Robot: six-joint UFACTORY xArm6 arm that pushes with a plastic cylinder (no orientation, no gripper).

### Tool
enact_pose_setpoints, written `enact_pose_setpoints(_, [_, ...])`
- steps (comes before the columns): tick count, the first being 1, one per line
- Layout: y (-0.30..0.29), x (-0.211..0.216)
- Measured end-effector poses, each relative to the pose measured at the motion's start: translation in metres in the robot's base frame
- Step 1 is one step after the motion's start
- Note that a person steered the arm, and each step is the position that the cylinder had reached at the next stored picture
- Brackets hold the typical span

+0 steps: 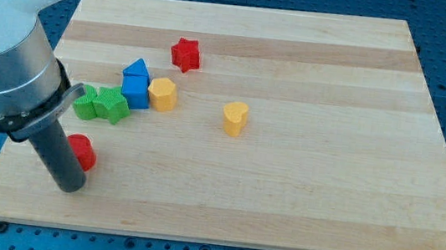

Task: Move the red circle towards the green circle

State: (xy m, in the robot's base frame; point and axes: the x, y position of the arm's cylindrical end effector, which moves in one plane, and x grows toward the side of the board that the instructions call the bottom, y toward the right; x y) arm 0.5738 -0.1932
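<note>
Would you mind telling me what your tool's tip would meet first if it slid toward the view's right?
My tip sits at the red circle's front side, so it would likely pass in front of that block and meet no other; exact contact is hard to judge.

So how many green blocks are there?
2: a green star left of the blue block, and a green circle touching its left, partly hidden by the arm.
</note>
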Motion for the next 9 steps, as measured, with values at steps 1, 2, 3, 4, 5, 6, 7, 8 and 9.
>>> enact_pose_setpoints(1, [0.002,-0.006])
enact_pose_setpoints(2, [0.000,-0.018])
enact_pose_setpoints(3, [-0.008,-0.025])
enact_pose_setpoints(4, [0.007,-0.020])
enact_pose_setpoints(5, [0.031,-0.019])
enact_pose_setpoints(6, [0.032,-0.027])
enact_pose_setpoints(7, [0.032,-0.039])
enact_pose_setpoints(8, [0.024,-0.053])
enact_pose_setpoints(9, [-0.008,-0.053])
